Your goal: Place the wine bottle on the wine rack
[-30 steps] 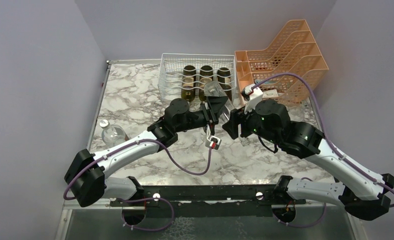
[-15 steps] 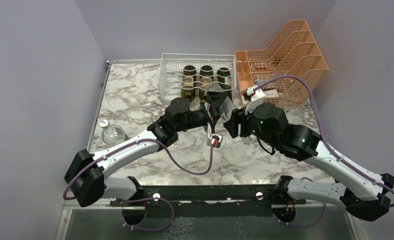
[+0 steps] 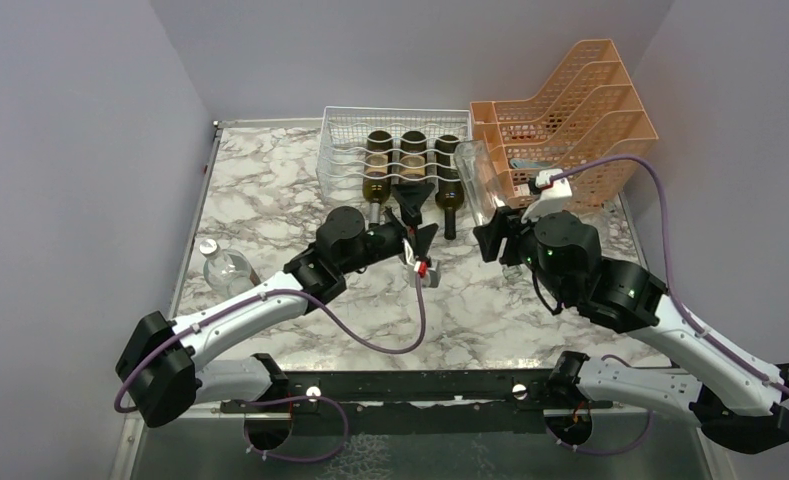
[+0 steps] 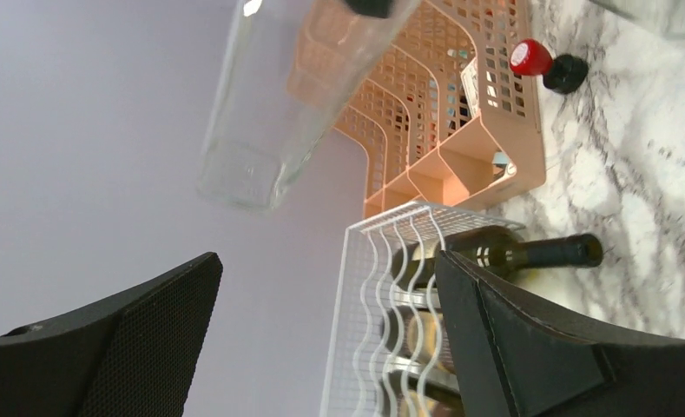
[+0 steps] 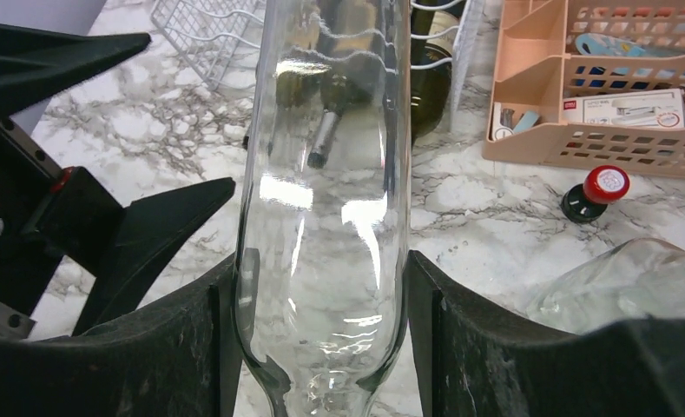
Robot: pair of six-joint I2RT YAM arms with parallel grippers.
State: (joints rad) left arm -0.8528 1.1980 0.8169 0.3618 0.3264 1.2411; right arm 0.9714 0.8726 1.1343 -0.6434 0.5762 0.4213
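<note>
The wine bottle (image 5: pixel 330 200) is clear glass, and my right gripper (image 5: pixel 321 339) is shut on its lower body near the shoulder. From above, the wine bottle (image 3: pixel 475 180) hangs tilted between the wine rack (image 3: pixel 342 150) and the orange tray, ahead of the right gripper (image 3: pixel 495 235). The white wire wine rack (image 4: pixel 382 295) holds three dark bottles (image 3: pixel 411 160). My left gripper (image 3: pixel 415 205) stands open and empty in front of the rack, apart from the clear bottle (image 4: pixel 269 113).
An orange perforated file tray (image 3: pixel 570 120) stands right of the rack. A red-topped stopper (image 5: pixel 605 184) lies on the marble before it. Another clear bottle (image 3: pixel 225 268) stands at the table's left edge. A clear glass object (image 5: pixel 634 278) lies beside my right gripper.
My left gripper opened, let go of the clear bottle and drew back to the left. My right gripper carried the bottle up and to the right, toward the orange tray.
</note>
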